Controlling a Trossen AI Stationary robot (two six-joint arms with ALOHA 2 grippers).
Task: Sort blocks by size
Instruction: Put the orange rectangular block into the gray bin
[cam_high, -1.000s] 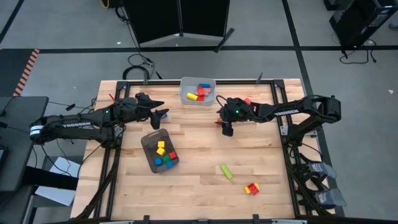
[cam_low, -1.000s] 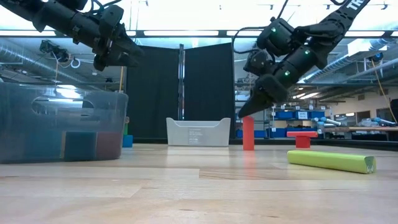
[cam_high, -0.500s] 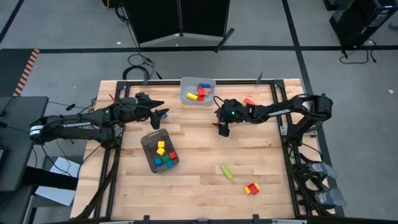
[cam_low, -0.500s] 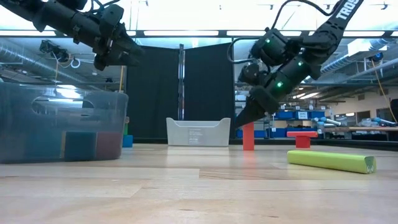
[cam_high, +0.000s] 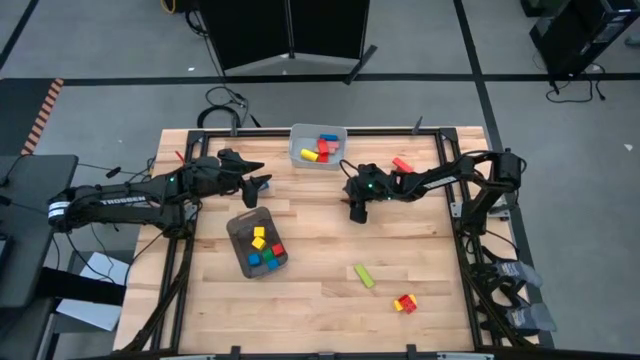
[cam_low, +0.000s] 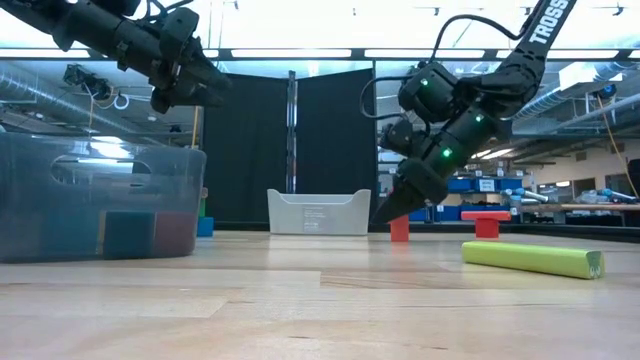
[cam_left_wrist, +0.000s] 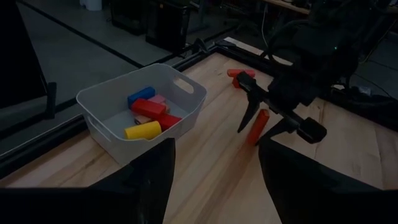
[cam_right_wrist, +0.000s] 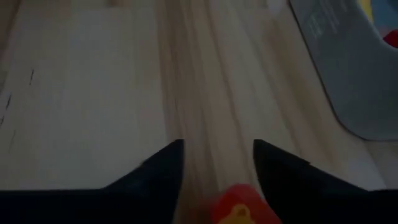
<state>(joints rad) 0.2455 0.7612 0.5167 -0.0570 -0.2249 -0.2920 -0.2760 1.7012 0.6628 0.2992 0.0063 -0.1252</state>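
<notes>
A red bar (cam_left_wrist: 258, 127) stands upright on its end on the table, right of the middle. My right gripper (cam_high: 357, 208) slants down over it, open, with one finger on either side of the bar's upper part (cam_right_wrist: 238, 206). In the low view only the bar's lower end (cam_low: 399, 230) shows below the fingers. My left gripper (cam_high: 258, 180) hangs open and empty above the table, left of the light bin (cam_high: 319, 147). The bin holds red, yellow and blue blocks (cam_left_wrist: 148, 116). A green bar (cam_high: 363, 275) lies flat toward the near edge. My right gripper has its two fingers (cam_left_wrist: 245, 115) on either side of the red bar's upper part, coming slanting down from the table's right side. The bar stands upright on the table. Whether either finger touches it, I cannot tell.
A dark tray (cam_high: 240, 228) with yellow, blue, green and red cubes sits left of the middle. A red and yellow block pair (cam_high: 404, 302) lies near the right front. Another red block (cam_high: 402, 163) lies at the far right, behind my right arm.
My right gripper has sunk toward the table and slightly toward the left edge, coming down over the upright red bar until its fingers cover the bar's upper part. The bar has stayed in place.
</notes>
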